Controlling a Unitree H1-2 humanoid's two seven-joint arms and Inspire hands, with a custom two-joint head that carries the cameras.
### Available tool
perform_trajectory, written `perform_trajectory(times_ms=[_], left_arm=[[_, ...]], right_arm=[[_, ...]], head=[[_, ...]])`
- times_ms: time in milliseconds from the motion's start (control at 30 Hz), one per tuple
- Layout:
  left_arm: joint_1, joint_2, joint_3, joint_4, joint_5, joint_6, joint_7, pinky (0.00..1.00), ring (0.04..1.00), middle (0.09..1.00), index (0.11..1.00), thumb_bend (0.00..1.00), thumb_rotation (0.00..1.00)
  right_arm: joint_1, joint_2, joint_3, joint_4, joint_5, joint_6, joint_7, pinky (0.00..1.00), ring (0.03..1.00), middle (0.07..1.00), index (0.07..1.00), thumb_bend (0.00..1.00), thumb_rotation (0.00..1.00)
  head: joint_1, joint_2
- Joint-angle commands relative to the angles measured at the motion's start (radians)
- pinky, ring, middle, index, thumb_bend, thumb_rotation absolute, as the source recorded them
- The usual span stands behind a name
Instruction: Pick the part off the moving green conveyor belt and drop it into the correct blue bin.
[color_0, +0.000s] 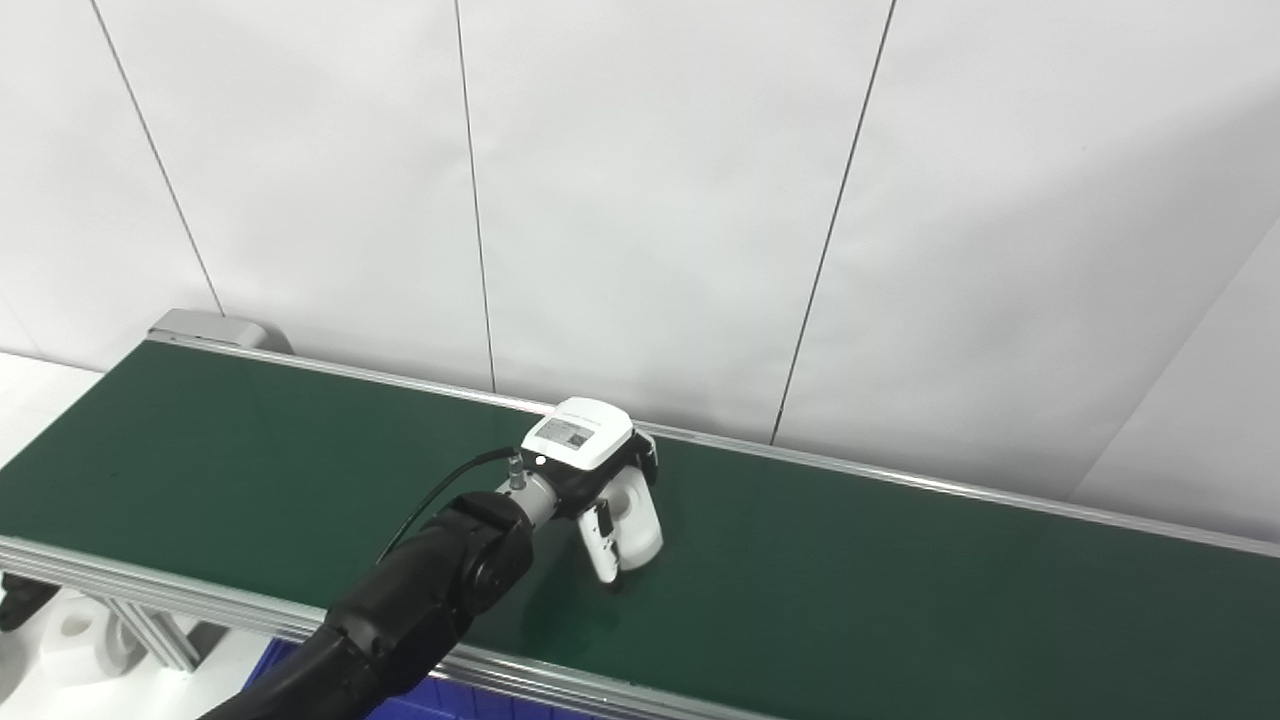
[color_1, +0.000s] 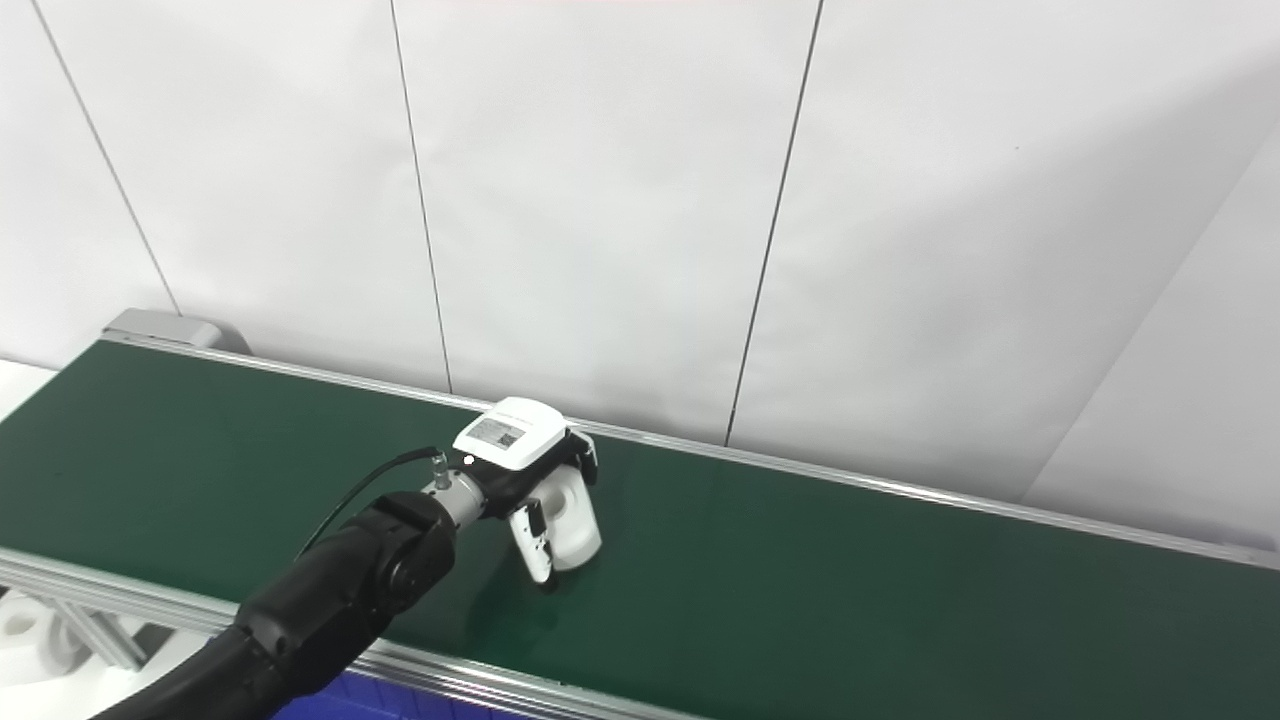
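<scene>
We see the left hand (color_0: 600, 480) down on the belt (color_0: 900, 580), fingers wrapped around the white part (color_0: 640, 520), mid-belt. Label (color_0: 566, 433) on the hand's back is too small to read. Blue bin (color_0: 400, 705) edge below the belt.

Left arm, black and jointed, rising from the bottom-left edge toward the centre of the frame, its wrist carrying the white-backed left hand (color_0: 600, 490) palm down, fingers (color_0: 603, 545) curled downward around a white part (color_0: 638, 525); right hand out of view.
</scene>
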Motion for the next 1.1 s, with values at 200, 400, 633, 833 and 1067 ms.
perform_trajectory(times_ms=[200, 400, 633, 833, 1067], left_arm=[[0.075, 0.053, 0.085, -0.422, -0.044, 0.018, -0.134, 0.27, 0.329, 0.455, 0.502, 0.52, 0.0], [0.165, 0.079, 0.154, -0.679, -0.08, 0.046, -0.267, 0.3, 0.367, 0.477, 0.492, 0.52, 0.0], [0.295, 0.083, 0.201, -0.845, -0.103, 0.05, -0.378, 0.3, 0.365, 0.456, 0.507, 0.52, 0.0], [0.416, 0.067, 0.201, -0.931, -0.091, 0.061, -0.462, 0.36, 0.404, 0.48, 0.492, 0.52, 0.0], [0.517, 0.057, 0.202, -0.923, -0.068, 0.027, -0.476, 0.42, 0.441, 0.492, 0.481, 0.52, 0.0]], right_arm=[[0.023, 0.004, 0.005, -0.097, 0.028, -0.047, 0.011, 0.75, 0.815, 0.838, 0.848, 0.94, 0.86], [0.046, -0.001, 0.025, -0.177, 0.019, -0.047, -0.014, 0.78, 0.826, 0.853, 0.873, 0.93, 0.92], [0.062, -0.035, 0.036, -0.249, 0.031, -0.047, -0.035, 0.78, 0.825, 0.857, 0.877, 0.92, 0.94], [0.056, -0.062, 0.053, -0.301, 0.031, -0.042, -0.067, 0.74, 0.793, 0.837, 0.862, 0.9, 0.93], [0.049, -0.087, 0.075, -0.351, 0.038, -0.003, -0.097, 0.72, 0.785, 0.833, 0.863, 0.89, 0.92]], head=[[0.004, 0.145], [0.024, 0.245], [0.056, 0.344], [0.066, 0.401], [0.08, 0.439]])
